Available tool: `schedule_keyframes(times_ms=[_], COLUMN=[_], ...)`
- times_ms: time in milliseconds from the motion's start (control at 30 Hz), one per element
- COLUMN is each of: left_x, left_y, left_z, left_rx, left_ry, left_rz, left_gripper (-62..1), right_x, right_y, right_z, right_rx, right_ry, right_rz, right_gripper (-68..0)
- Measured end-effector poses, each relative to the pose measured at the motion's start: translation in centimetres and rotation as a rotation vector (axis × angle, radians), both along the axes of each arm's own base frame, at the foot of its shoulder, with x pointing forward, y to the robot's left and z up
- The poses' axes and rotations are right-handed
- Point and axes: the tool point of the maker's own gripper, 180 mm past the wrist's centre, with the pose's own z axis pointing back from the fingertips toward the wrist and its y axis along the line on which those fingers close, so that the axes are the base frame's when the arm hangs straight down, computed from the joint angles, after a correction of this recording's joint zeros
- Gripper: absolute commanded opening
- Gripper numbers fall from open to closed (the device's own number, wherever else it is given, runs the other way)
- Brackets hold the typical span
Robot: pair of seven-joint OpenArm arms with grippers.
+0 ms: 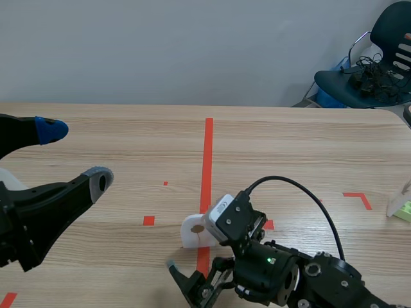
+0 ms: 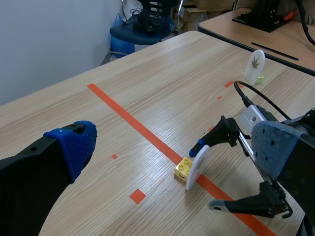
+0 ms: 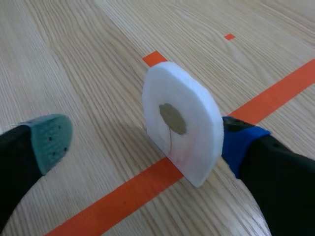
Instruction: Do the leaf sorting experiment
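**The right arm is getting ready to pinch a leaf card.**

The white leaf card stands low in the middle of the frame. It sits on a little yellow brick, right on the red tape line of the worktop. The right gripper has its fingers wide, one on each side of the card. The blue pad seems to touch the card's edge, though I can't be sure, and the green-grey pad is well apart from it. The left gripper hangs at the left of the frame, fingers wide, holding nothing. A second leaf card stands far off at the right edge. I think this is the picking-up step. Next the fingers must close gently on the card and lift it straight up, so it doesn't tip.
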Motion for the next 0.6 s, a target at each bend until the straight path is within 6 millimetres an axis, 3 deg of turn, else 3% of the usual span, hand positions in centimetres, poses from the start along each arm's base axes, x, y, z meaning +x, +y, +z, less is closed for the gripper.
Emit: schedule_keyframes(times_ms=[133, 267, 467, 600], left_x=[0.0, 0.0, 0.0, 0.0], left_y=[0.0, 0.0, 0.0, 0.0], left_z=[0.0, 0.0, 0.0, 0.0], left_rx=[-0.001, 0.0, 0.0, 0.0], left_ry=[-0.001, 0.0, 0.0, 0.001], left_rz=[0.0, 0.0, 0.001, 0.001], left_gripper=[1.4, 1.4, 1.4, 1.4], right_x=[-0.5, -0.5, -0.1, 0.8], right_y=[0.4, 0.1, -1.2, -4.7], right_z=[-0.2, -0.2, 2.0, 5.7], right_rx=[-0.01, -0.015, 0.029, 0.062], right_ry=[0.008, 0.0, -0.084, -0.149], right_rz=[0.018, 0.001, 0.004, -0.099], right_gripper=[-48.6, -60.6, -61.1, -61.1])
